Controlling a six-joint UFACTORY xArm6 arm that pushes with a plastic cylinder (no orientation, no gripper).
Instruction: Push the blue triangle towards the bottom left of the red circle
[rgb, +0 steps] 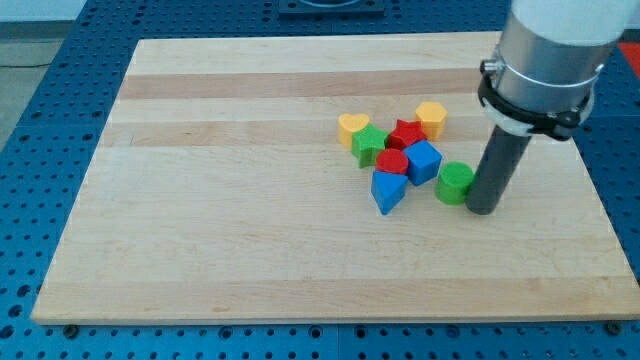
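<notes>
The blue triangle lies on the wooden board, just below the red circle and touching it. My tip is at the view's right of the cluster, right next to a green block, well to the right of the blue triangle. A blue cube sits to the right of the red circle.
A red star, a green block, a yellow heart and a yellow hexagon-like block crowd above the red circle. The board lies on a blue perforated table.
</notes>
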